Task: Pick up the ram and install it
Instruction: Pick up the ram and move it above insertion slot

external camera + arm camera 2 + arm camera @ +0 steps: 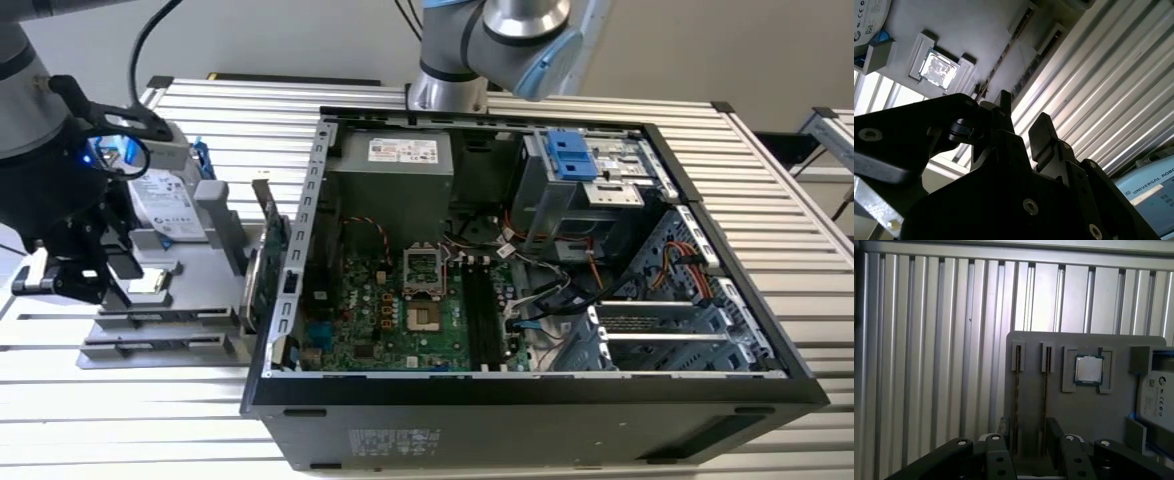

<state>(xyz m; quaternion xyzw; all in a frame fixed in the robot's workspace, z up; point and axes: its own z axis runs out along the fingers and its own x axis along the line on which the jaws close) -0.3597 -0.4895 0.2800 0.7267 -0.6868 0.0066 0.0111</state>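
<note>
Two ram sticks stand on edge in parallel slots of a grey holder (pixel 1094 415): one ram (pixel 1016 395) and a second ram (pixel 1044 395) beside it. My gripper (pixel 1029 437) hovers above the ends of these slots, open, with nothing between its fingers. Its two dark fingertips (pixel 1054 427) sit roughly to either side of the pair of sticks. In the second wrist view the gripper (pixel 1024 122) points at the thin edge of a ram (pixel 1001 57). In the exterior view the gripper (pixel 60 275) hangs over the holder (pixel 180 300) at the exterior view's left.
An open computer case (pixel 534 390) lies to the exterior view's right of the holder, its green motherboard (pixel 387 310) and long black memory slots (pixel 483 310) exposed. The holder also carries a processor chip (pixel 1089 369), a hard drive (pixel 1158 392) and an upright green card (pixel 274 265). A ribbed metal table (pixel 929 365) lies underneath.
</note>
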